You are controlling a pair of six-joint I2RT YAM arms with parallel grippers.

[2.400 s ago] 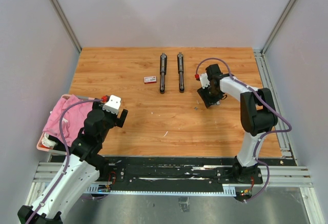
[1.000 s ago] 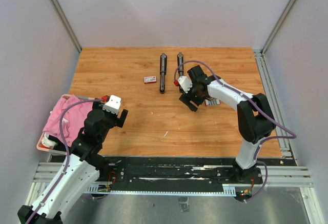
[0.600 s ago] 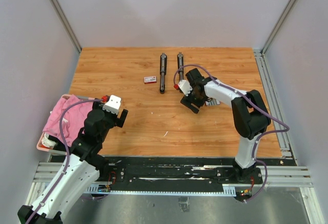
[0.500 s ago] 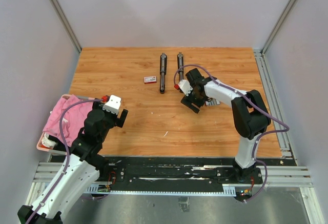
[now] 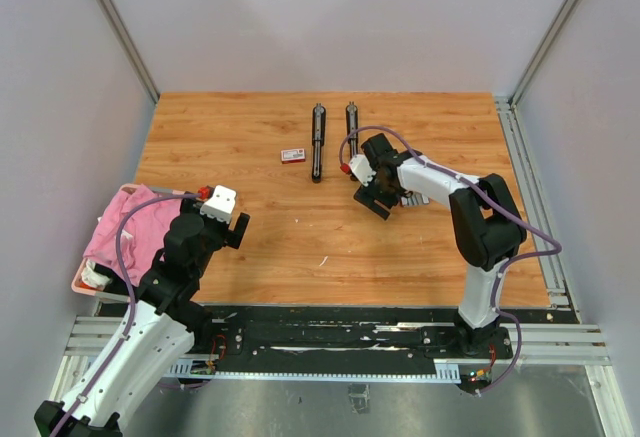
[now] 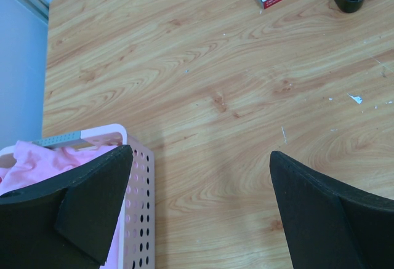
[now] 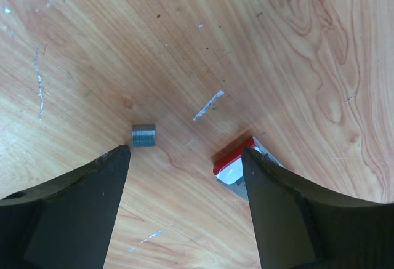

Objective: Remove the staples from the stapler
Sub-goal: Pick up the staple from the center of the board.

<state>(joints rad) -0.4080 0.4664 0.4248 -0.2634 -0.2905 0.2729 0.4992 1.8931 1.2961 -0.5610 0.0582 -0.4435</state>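
Staples, a short grey block, lie on the bench between the right gripper's parted fingers, closer to one finger; the far-off left gripper gapes too

Small grey staples, lying loose

- Wooden bench with a light orange grain fills the middle of the top view, flecked with small pale scratches
- Plain pale grey walls close it in at the back, left and right
- Silvery metal posts slant up from both rear corners
- Black base plate and silvery rails line the lower edge
- Soft, even light, faint shadows
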